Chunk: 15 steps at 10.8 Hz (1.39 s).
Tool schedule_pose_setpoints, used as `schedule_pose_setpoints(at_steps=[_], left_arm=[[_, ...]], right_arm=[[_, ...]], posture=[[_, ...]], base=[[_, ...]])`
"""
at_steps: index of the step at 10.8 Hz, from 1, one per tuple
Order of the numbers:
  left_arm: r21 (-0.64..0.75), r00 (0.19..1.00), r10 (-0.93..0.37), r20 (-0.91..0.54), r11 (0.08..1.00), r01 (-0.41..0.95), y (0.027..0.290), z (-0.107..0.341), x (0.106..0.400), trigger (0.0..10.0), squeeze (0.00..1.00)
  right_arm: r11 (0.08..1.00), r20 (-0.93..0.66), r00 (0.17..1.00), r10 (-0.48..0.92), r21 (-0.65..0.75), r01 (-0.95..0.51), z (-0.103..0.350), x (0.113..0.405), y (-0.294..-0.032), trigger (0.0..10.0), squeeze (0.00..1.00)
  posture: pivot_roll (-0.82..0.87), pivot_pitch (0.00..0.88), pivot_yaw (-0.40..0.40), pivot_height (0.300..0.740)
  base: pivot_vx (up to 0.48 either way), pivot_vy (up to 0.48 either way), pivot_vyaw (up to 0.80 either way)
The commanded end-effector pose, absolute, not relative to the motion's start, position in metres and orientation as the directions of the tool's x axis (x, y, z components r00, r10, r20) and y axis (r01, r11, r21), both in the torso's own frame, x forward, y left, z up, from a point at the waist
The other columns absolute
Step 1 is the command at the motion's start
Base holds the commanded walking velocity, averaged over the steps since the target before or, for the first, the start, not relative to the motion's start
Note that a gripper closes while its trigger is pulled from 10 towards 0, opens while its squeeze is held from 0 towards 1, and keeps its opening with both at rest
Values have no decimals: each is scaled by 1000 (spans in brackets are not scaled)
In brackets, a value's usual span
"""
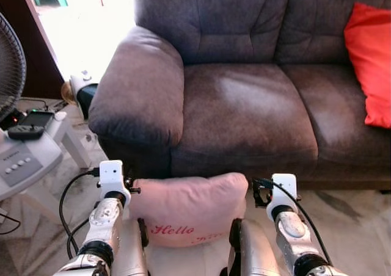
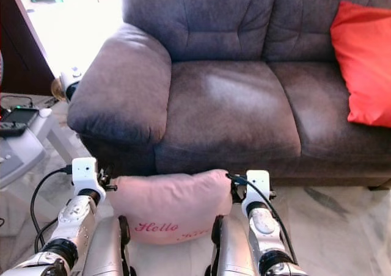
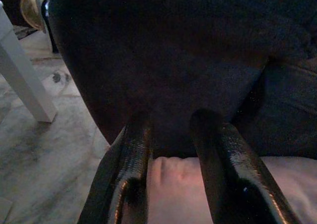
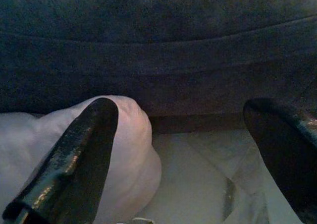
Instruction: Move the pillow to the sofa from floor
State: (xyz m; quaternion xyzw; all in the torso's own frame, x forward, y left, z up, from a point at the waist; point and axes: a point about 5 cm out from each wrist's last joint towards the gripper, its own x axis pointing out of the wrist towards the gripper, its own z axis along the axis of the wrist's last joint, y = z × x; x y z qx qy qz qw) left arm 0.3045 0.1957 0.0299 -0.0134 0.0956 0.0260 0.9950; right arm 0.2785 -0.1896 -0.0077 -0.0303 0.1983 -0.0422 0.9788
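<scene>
Pillow (image 1: pixel 186 207), pink with red "Hello" script on its front, sits low in front of the sofa (image 1: pixel 244 105), right at the base of the seat front, between both forearms. Head views don't settle whether it rests on the floor (image 1: pixel 348 221) or is lifted off it.

Both silver arms reach forward and down from the bottom edge of the head views, roughly parallel, one on each side of the pillow, white wrist blocks at its upper corners. Black cable loops off the left wrist, another runs along the right forearm.

Left pincer (image 3: pixel 171 135): fingers (image 3: pixel 133 159) slightly apart, side by side, lying over the top edge of the pillow, pointing at the dark underside of the sofa armrest. Pink fabric shows in the narrow gap between them; can't tell if they actually pinch it.

Right pincer (image 4: pixel 181 135): fingers spread wide. One finger (image 4: pixel 79 154) lies against the rounded end of the pillow, the other sits well off to the side over pale marbled floor, touching nothing. It points at the sofa's front panel.

Sofa is dark grey-brown, two seat cushions, fat armrest on the robot's left. Red cushion (image 1: pixel 369 62) leans on the far right seat back. Left of the armrest: white side surface (image 1: pixel 36 148) carrying a black device and remote, fan (image 1: pixel 9 62) at the edge.
</scene>
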Motion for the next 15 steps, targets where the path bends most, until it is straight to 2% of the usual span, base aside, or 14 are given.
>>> schedule_pose_setpoints(at_steps=[1, 7, 8, 15], left_arm=[[-18, 979, 41, -202, 999, -46, 194, 29, 305, 10000, 0], [-18, 979, 41, -200, 999, -45, 194, 29, 305, 10000, 0], [-18, 979, 41, -200, 999, -45, 194, 29, 305, 10000, 0], [-16, 983, 34, -180, 999, -37, 191, 36, 311, 10000, 0]], right_arm=[[996, -376, 923, -83, -69, 61, -7, 279, -188, 10000, 0], [997, -388, 920, -58, -75, 31, -7, 281, -184, 10000, 0], [996, -394, 918, -38, -87, 4, -7, 281, -181, 10000, 0], [1000, -396, 918, -20, -30, 9, -3, 287, -178, 10000, 0]], posture=[[42, 51, -58, 487], [42, 53, -58, 487], [42, 53, -59, 487], [44, 55, -59, 487]], base=[[0, 0, 0], [0, 0, 0], [0, 0, 688], [0, 0, 0]])
